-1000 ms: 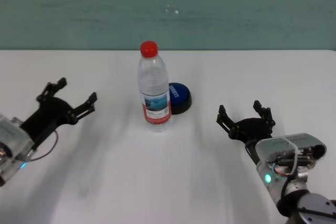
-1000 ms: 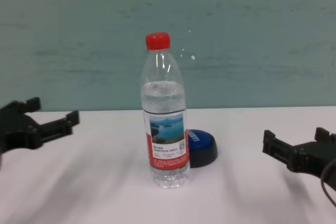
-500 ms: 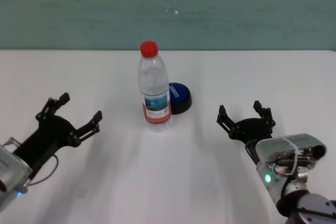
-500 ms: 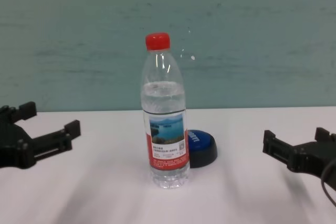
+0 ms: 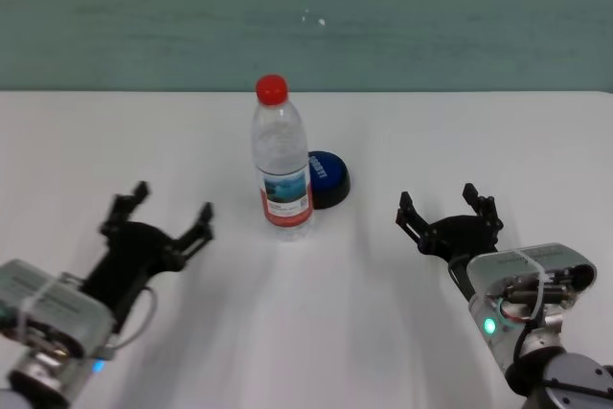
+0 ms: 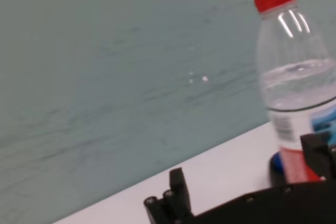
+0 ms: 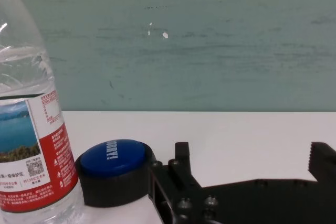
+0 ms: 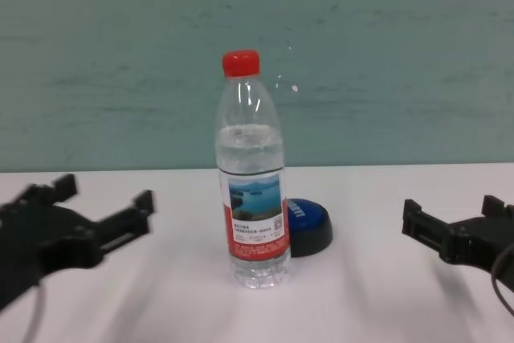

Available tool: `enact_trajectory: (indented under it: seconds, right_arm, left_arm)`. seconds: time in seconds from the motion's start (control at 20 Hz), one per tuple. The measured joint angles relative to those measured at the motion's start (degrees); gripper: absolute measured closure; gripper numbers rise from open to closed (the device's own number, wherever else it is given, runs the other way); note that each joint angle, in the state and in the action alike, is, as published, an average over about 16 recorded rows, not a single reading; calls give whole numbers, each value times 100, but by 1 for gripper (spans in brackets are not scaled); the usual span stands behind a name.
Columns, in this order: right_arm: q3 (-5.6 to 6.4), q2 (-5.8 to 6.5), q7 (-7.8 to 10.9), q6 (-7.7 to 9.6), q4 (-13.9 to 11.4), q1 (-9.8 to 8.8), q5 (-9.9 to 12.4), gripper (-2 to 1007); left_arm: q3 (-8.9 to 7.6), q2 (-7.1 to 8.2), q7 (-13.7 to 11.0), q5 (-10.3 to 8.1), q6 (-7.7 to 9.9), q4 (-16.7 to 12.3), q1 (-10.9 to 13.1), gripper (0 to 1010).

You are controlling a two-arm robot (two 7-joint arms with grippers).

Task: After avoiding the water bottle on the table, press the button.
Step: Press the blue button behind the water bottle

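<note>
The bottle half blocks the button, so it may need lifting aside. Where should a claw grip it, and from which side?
Probably the labelled middle of the water bottle, from the robot's left: it stands upright, round-bodied, and the open left claw faces that free side, while the button crowds its right rear.

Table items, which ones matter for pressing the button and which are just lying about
Belong to the job:
water bottle
button
left gripper, open
table

Just there:
right gripper, open, parked to the right
nothing else lies about

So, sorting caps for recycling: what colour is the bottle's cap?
Red; the water bottle's cap shows best in the chest view.
</note>
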Motion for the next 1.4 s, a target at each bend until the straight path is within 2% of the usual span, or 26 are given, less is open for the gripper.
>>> enact_trajectory:
  seconds: [0.25,0.5,0.75,1.05,1.4]
  right_arm:
    - [0,0,0,0,0,0,0,1]
    - [0,0,0,0,0,0,0,1]
    - [0,0,0,0,0,0,0,1]
    - [0,0,0,0,0,0,0,1]
    - [0,0,0,0,0,0,0,1]
  left_arm:
    - [161,-287,172,200,119,-97,83,10]
    - [289,-422,262,352,178,-334,317,10]
    - [305,-438,324,440,174,-615,654,10]
    - [203,-386,342,461,105,-812,990,10]
    - [57,-379,300,355,-5,-742,1075,10]
